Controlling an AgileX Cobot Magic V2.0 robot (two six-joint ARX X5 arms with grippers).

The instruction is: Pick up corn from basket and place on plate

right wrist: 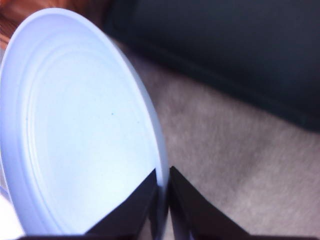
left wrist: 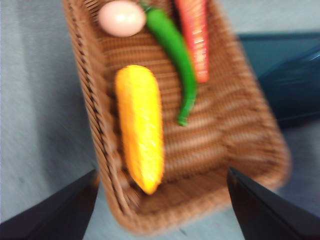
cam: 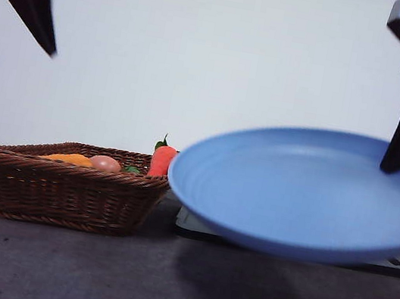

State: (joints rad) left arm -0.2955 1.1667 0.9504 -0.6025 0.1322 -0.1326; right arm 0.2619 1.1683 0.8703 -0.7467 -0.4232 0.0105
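The corn [left wrist: 140, 127] lies untouched on the floor of the basket [cam: 62, 192], close along one side wall, with an egg [left wrist: 121, 18] past its blunt end and a green pepper [left wrist: 175, 60] and a carrot [left wrist: 194, 37] on the side away from that wall. The left gripper [left wrist: 160, 200] hangs over the basket with its jaws spread wide and nothing between them — the corn's tapered tip points toward the gap. Seen from the front, that gripper is well above the basket's rim, so the pick has not begun.

Beside the basket, the plate [cam: 308, 191] is off the table, tilted and casting a shadow below it, its near edge reaching almost to the basket's rim. The right gripper [right wrist: 164, 187] is clamped on the plate's rim, one jaw on either face. A black tray [cam: 396, 265] lies flat on the table under the plate, on the side away from the basket.

By the look of it, the task is at its start: the plate is held ready beside the basket, but nothing lies on it. Still to come — lowering over the corn, closing on it, lifting it clear of the basket wall and setting it on the plate. The tilt may let a glossy cob roll.
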